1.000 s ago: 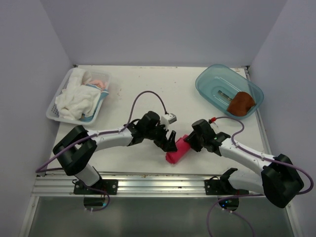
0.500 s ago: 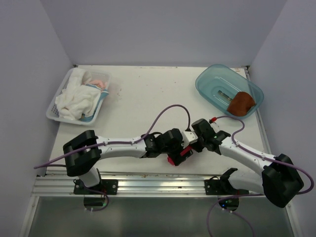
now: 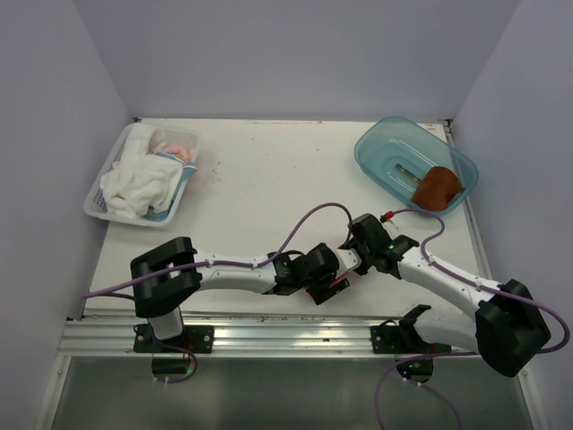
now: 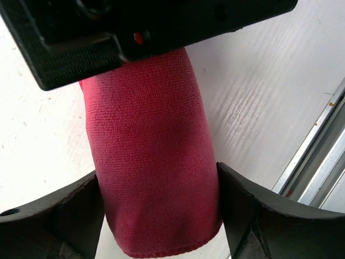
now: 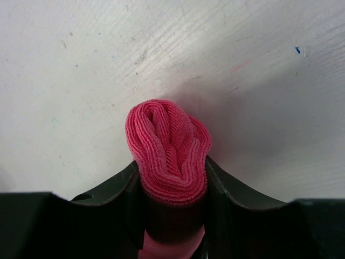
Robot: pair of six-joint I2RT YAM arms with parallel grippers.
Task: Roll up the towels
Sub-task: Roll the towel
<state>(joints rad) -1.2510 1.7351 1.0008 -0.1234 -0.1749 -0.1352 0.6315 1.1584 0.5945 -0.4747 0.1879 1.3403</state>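
One pink-red towel (image 4: 151, 156) lies as a tight roll close to the near edge of the surface (image 3: 269, 161), at about six o'clock in the overhead view, and both arms are bent in over it. The right gripper (image 5: 170, 186) is clamped on the roll's far-right end, pinching the spiral of cloth between its two fingers so that the end bulges out past them. The left gripper (image 4: 161, 216) stands open astride the near end, one finger on each side of the roll and right against it, with no squeeze showing in the cloth. To my eye the rolling of this towel is done, and the step in hand is taking hold of it at both ends. The next move calls for the left jaws to close evenly so the roll does not spring loose, then a level lift. Farther back, at two o'clock, the rust-brown towel (image 3: 438, 187) sits bunched in a blue tub (image 3: 380, 143), well apart from both grippers. At ten o'clock a white basket (image 3: 97, 208) holds white cloths (image 3: 134, 179).
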